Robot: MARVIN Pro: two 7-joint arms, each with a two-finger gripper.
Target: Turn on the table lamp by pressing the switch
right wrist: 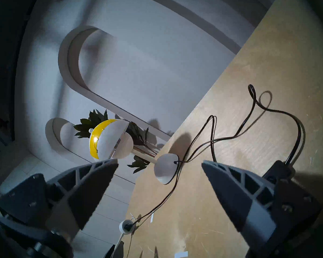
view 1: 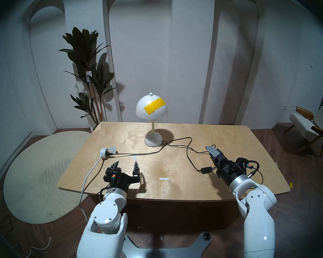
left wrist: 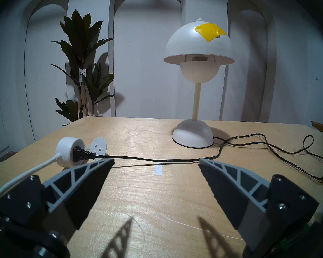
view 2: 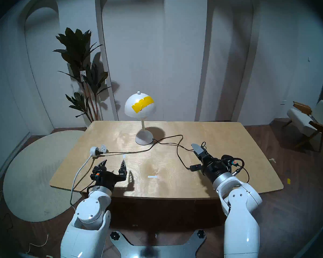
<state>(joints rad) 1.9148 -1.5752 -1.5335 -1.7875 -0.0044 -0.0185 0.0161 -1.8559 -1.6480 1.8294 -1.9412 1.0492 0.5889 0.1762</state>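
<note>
Switch (view 1: 206, 170) lies flat, long axis left-right, beside right pincer (view 1: 212, 149).

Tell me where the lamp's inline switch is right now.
In the head view the switch lies on the table's right front part, just left of the right gripper's wrist, along the black cable.

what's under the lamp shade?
Under the table lamp shade, the left wrist view shows a white globe bulb, unlit, a ribbed socket above it, and the slim stem below. The head views hide it all beneath the dome.
</note>
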